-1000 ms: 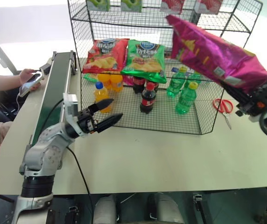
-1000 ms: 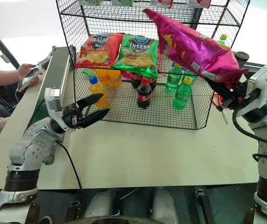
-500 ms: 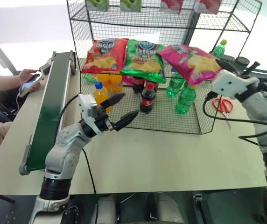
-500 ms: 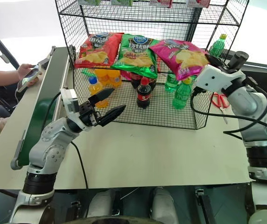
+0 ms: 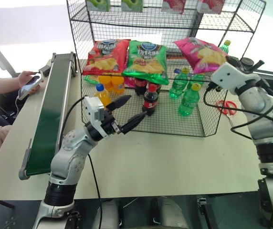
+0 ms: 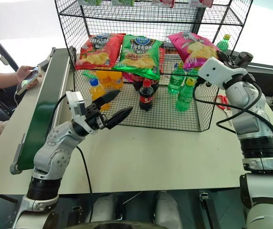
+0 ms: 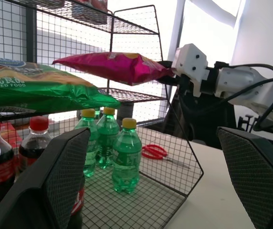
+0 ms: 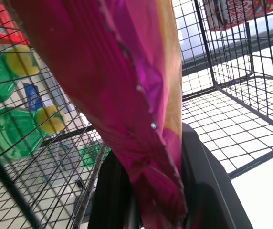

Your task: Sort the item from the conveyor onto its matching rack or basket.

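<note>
The item, a magenta-pink crisp bag [image 5: 201, 50], is held level over the right part of the black wire rack's [image 5: 127, 22] middle tier, beside a green bag. My right gripper [image 5: 218, 63] is shut on its near edge; the right wrist view shows the bag [image 8: 127, 95] pinched between the fingers [image 8: 203, 191]. I cannot tell whether the bag rests on the shelf. My left gripper [image 5: 136, 107] hangs open and empty in front of the rack's bottom tier, over the table. The dark green conveyor [image 5: 53, 105] runs along the left with nothing on it.
A red bag [image 5: 107, 55] and the green bag [image 5: 148, 57] lie on the middle tier. Orange [image 5: 103, 93], cola [image 5: 150, 100] and green [image 5: 188, 98] bottles stand below. Red scissors [image 5: 227, 107] lie right of the rack. A person's hand holds a phone [image 5: 29, 83] by the conveyor.
My right arm swung the pink bag down from high on the right, turned it level and pushed it into the rack's middle tier. My left gripper drifted slightly right, still open.
</note>
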